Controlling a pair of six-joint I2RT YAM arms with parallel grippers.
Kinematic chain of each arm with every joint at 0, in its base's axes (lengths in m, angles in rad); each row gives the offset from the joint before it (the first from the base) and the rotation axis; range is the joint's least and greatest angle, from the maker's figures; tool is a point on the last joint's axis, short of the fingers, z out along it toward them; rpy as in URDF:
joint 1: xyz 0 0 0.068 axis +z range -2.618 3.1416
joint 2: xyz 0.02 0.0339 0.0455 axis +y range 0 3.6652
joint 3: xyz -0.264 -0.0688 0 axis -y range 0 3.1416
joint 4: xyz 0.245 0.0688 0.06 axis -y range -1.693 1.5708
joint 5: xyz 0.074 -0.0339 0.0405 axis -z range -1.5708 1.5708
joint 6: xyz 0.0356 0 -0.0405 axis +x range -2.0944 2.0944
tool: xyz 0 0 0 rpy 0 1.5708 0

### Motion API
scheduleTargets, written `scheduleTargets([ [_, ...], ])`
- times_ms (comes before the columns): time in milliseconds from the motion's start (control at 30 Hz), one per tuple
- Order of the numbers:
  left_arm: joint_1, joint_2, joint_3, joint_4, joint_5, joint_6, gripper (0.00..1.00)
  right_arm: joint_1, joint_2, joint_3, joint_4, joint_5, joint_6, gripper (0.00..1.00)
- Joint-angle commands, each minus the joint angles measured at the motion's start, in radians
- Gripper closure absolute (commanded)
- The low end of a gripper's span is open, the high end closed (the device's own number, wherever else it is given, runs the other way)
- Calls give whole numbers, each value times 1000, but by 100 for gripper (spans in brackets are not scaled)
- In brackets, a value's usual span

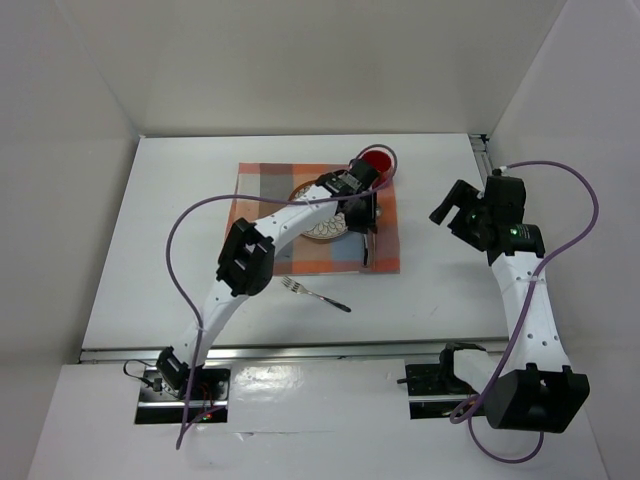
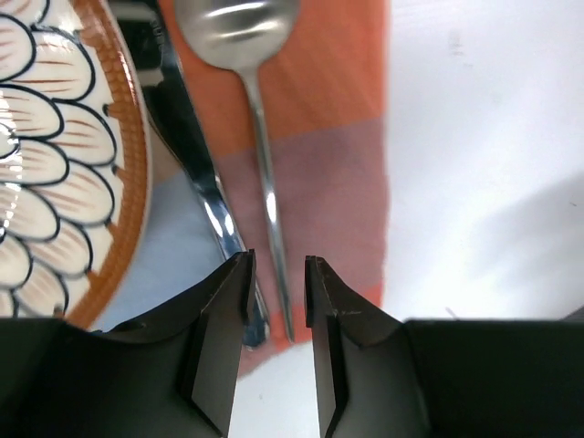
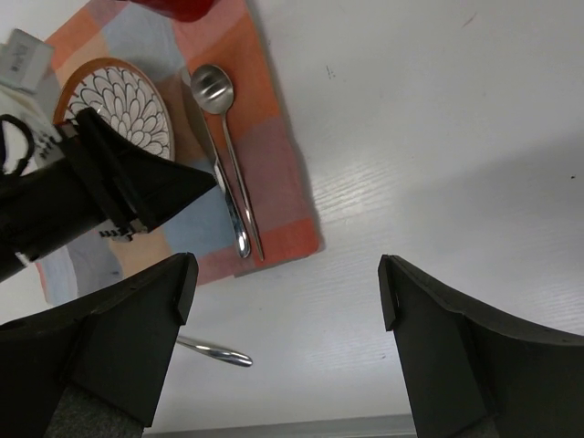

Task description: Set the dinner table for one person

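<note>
For a proper setting, the spoon (image 2: 265, 182) is laid beside the knife (image 2: 196, 173) at the plate's (image 2: 55, 155) 3 o'clock, below the slightly parted left gripper (image 2: 277, 265); the right gripper (image 3: 287, 269) is held wide apart.

Most of the red cup (image 3: 182, 7) beyond the top edge; fork (image 3: 219, 353) partly behind right fingers (image 3: 119, 347).

Looking down on a plain white table (image 1: 150, 250). Seeing, toward the far middle, a placemat (image 1: 262, 190) checked in orange, pale blue and grey. Finding a plate (image 2: 55, 137) patterned with white petals outlined in dark blue, ringed by a brown-orange rim. Noting a red cup (image 1: 378, 160) at the mat's far right corner. Catching a shiny silver spoon (image 2: 265, 182) and knife (image 2: 196, 155) right of the plate, and a silver fork (image 1: 300, 290) nearer. Tracing purple cables (image 1: 169, 250) along white arms (image 1: 290, 215) with black joints.
</note>
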Motion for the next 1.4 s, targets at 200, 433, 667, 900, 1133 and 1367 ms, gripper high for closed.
scheduleTargets([
  [200, -52, -380, -47, -97, -113, 90, 57, 28, -4, -26, 13, -191, -50, 9],
  [433, 124, -822, -427, -166, -243, 70, 57, 480, -37, -153, 119, -106, -31, 10],
  [667, 402, -1148, -617, -247, -349, 93, 57, 1157, 357, 3, 140, 301, -118, 10],
  [900, 527, -1223, -681, -266, -317, 125, 57, 1138, 592, 84, 269, 270, -243, 15],
  [1133, 576, -1245, -715, -244, -272, 134, 57, 1092, 706, 71, 338, 215, -295, 24],
  [1367, 597, -1256, -753, -235, -263, 145, 57, 1082, 738, 28, 393, 149, -315, 59],
])
